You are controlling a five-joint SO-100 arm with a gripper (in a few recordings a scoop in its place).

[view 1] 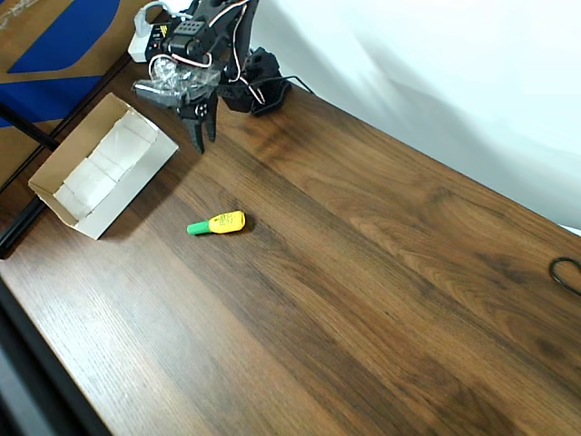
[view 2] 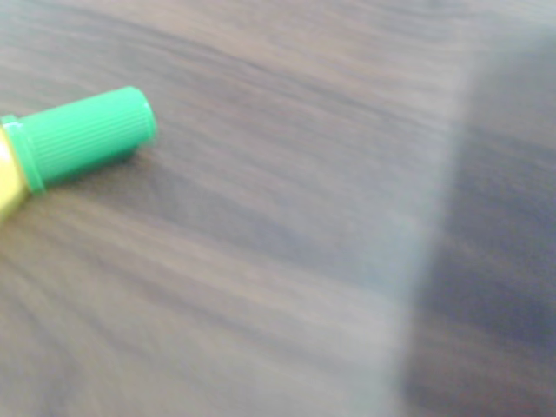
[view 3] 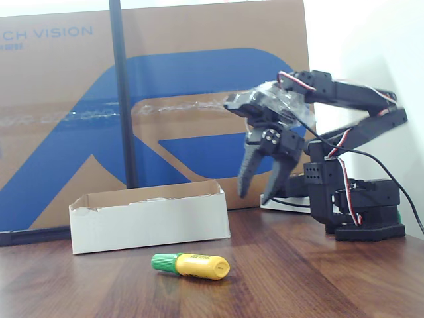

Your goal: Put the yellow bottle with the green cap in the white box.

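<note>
Barely begun. Yellow bottle with the green cap (view 1: 218, 223) lying flat on the tabletop (view 1: 381, 272), just beside the white box (view 1: 103, 165) (nothing inside). Tool (view 3: 260, 187) raised, fingers parted, gripping nothing. Left: descend, grasp, carry, drop in box.

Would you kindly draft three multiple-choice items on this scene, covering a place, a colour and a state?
1. Where is the yellow bottle?
A. inside the white box
B. on the table
C. between the fingers

2. What colour is its cap?
A. green
B. red
C. blue

3. How is the gripper?
A. shut on the bottle
B. open in the air
C. resting in the box

Answers: 1 B, it lies on the wood beside the white box. 2 A, the wrist view shows it green. 3 B, its fingers are spread above the table.
</note>
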